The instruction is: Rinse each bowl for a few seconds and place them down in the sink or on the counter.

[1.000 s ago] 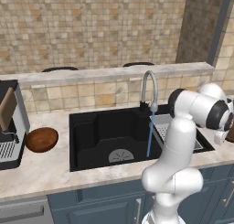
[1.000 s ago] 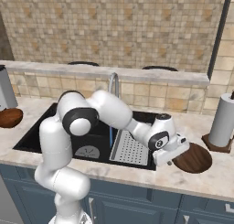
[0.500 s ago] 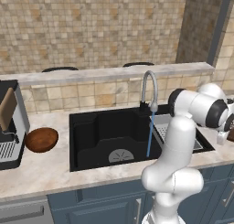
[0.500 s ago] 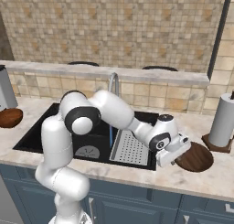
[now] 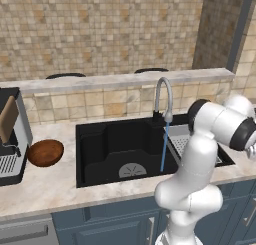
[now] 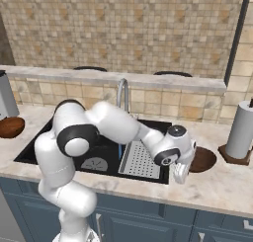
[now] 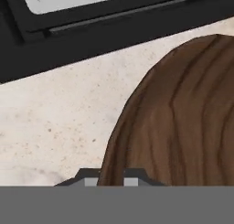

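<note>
Right of the sink (image 6: 106,147), a reddish-brown bowl (image 6: 203,159) rests on the pale counter (image 6: 217,186). My gripper (image 6: 179,177) hangs at its near left rim. The hand view has that bowl (image 7: 183,118) close up. Its rim runs down between my two dark fingertips (image 7: 93,181), and the gripper (image 7: 112,182) is shut on it. The other bowl (image 5: 45,152) sits on the counter (image 5: 50,184) left of the sink (image 5: 100,149), also seen as the bowl (image 6: 11,127) at the far left. A blue stream (image 5: 163,149) runs from the faucet (image 5: 162,96) into the basin.
A grey perforated tray (image 6: 141,159) lies in the sink's right half, close to my forearm. A paper towel roll (image 6: 243,130) stands right of the near bowl. A coffee machine (image 5: 10,139) stands left of the far bowl. The tiled ledge (image 5: 125,81) runs behind the faucet.
The jaws have closed from partly open to a narrow grip on the near bowl's rim. The hand has sunk slightly; the bowl has shifted.
</note>
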Motion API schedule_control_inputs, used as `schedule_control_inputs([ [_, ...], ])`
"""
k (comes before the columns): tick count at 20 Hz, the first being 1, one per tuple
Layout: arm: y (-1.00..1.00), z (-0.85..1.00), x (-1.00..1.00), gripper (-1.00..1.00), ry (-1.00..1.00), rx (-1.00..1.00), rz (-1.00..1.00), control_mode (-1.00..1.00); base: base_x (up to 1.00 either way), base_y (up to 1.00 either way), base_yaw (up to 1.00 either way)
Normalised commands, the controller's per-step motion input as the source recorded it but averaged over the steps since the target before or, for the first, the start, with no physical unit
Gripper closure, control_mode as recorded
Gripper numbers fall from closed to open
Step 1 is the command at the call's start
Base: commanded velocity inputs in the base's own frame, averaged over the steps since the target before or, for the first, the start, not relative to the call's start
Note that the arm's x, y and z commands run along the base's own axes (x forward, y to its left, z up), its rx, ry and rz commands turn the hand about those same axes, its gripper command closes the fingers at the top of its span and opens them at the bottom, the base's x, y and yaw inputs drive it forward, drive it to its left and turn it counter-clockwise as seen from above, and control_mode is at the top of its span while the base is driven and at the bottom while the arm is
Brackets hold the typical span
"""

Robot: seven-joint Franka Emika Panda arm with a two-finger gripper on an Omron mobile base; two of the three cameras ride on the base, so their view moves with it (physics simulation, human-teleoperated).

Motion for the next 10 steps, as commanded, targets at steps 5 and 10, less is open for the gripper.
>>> schedule_control_inputs([
  [5,0.55,0.14,-0.24,1.00,0.00,-0.12,0.73,-1.00,0.00,0.00,0.00],
  [10,0.84,0.30,-0.12,1.00,0.00,-0.16,0.55,-1.00,0.00,0.00,0.00],
])
